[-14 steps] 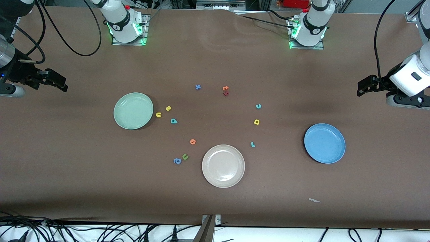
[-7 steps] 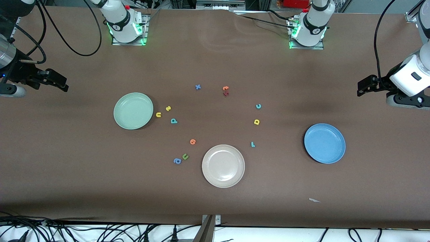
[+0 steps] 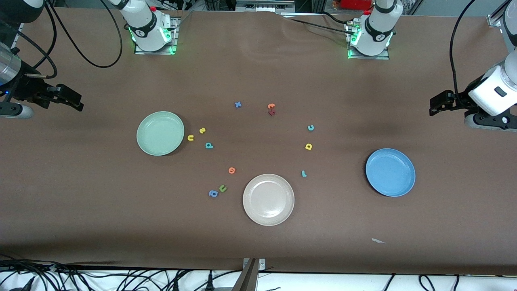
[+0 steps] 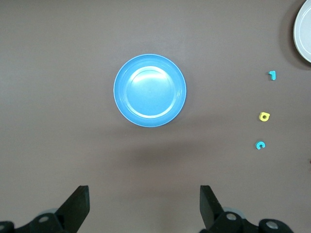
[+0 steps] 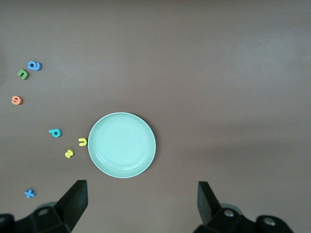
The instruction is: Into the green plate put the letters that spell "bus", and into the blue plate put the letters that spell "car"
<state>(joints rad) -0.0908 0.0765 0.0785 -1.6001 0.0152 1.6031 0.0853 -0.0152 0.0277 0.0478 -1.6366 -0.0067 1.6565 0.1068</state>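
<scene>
Brightness: even and moderate across the matte brown tabletop (image 3: 258, 242); no dim corners except a darker band along the edge nearest the front camera.
Light source: overhead, diffuse; green glow at both arm bases.
Shadows: soft, faint smudges on the tabletop; thin dark crescent under the round sky-blue shallow plate (image 3: 390, 172); blurred shadow patch beside it in the left wrist view.
Glare: mild sheen inside the round pale mint-green shallow plate (image 5: 122, 145) and the sky-blue one; none on the tabletop.
Focus: sharp in the front view; tiny foam letters legible only roughly.
Wrist views: plates crisp, black claw fingers (image 4: 77, 206) at the frame edge slightly soft.
Distortion: slight bending toward the front view's edges.
</scene>
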